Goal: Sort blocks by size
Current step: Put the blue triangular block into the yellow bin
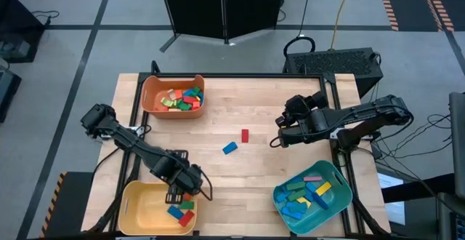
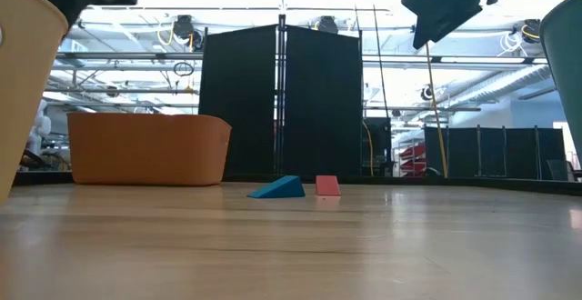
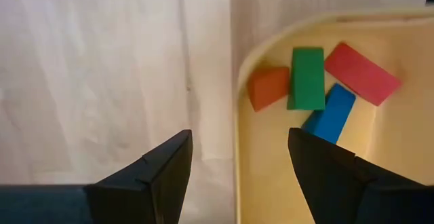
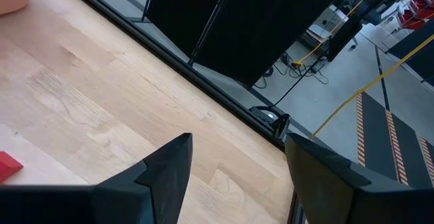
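Blocks sorted into bins on a wooden table (image 1: 240, 174), two still loose.

The left gripper (image 1: 179, 190) hangs with fingers parted and empty over the yellow bin (image 1: 138, 200) at the near left corner, which holds red, green, blue and orange blocks (image 3: 319, 85). An orange bin (image 1: 150, 98) sits at the far left corner. Mid-table lie a blue block (image 1: 229, 148) and a red block (image 1: 245, 135). The right gripper (image 1: 277, 141), fingers apart, hovers near the right edge, over bare table beyond the teal bin (image 1: 341, 196).

Left arm: I have it stretched forward, wrist pitched down | left gripper (image 3: 237, 173): fingers spread apart, nothing between them | right arm: I hold it raised, reaching inward | right gripper (image 4: 237, 176): fingers parted, gap bare, pointing away from the left gripper.
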Controlling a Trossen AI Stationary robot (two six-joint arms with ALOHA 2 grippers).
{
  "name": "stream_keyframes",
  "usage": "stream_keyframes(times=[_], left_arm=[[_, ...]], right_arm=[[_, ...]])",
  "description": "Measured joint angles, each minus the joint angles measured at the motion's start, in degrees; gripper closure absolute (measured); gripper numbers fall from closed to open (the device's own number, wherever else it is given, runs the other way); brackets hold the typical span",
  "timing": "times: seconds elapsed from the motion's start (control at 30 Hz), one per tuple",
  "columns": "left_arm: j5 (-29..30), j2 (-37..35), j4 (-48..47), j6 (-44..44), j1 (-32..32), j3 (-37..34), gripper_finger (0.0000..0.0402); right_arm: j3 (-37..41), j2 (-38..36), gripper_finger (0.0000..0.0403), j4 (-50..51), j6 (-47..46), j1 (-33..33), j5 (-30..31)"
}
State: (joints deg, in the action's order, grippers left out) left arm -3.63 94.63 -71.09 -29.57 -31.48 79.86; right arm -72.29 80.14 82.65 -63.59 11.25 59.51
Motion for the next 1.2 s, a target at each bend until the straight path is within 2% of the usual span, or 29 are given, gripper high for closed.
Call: stream_keyframes(times=[0.23, 0.53, 0.77, 0.97, 1.1, 1.2], left_arm=[[2.3, -0.1, -2.9, 3.7, 3.6, 5.3, 0.0157], [11.2, -0.1, -2.2, 8.3, 8.2, 7.7, 0.0157], [16.4, -0.1, 8.7, 9.0, 11.4, 7.7, 0.0157], [17.8, 2.7, 16.7, 11.7, 13.6, 7.7, 0.0157], [22.1, 6.5, 17.1, 11.9, 14.8, 7.7, 0.0157], [25.1, 9.4, 16.6, 9.0, 16.1, 7.7, 0.0157]], right_arm=[[0.0, 0.0, 0.0179, -0.1, 0.0, 0.0, 0.0], [0.0, 0.0, 0.0179, -0.2, -0.1, 0.0, 0.0], [0.0, 0.0, 0.0179, -0.2, -0.2, 0.0, 0.0], [0.0, 0.0, 0.0179, -0.2, -0.2, 0.0, 0.0], [0.0, 0.0, 0.0179, -0.1, -0.2, 0.0, 0.0], [0.0, 0.0, 0.0179, -0.1, 0.0, 0.0, 0.0]])
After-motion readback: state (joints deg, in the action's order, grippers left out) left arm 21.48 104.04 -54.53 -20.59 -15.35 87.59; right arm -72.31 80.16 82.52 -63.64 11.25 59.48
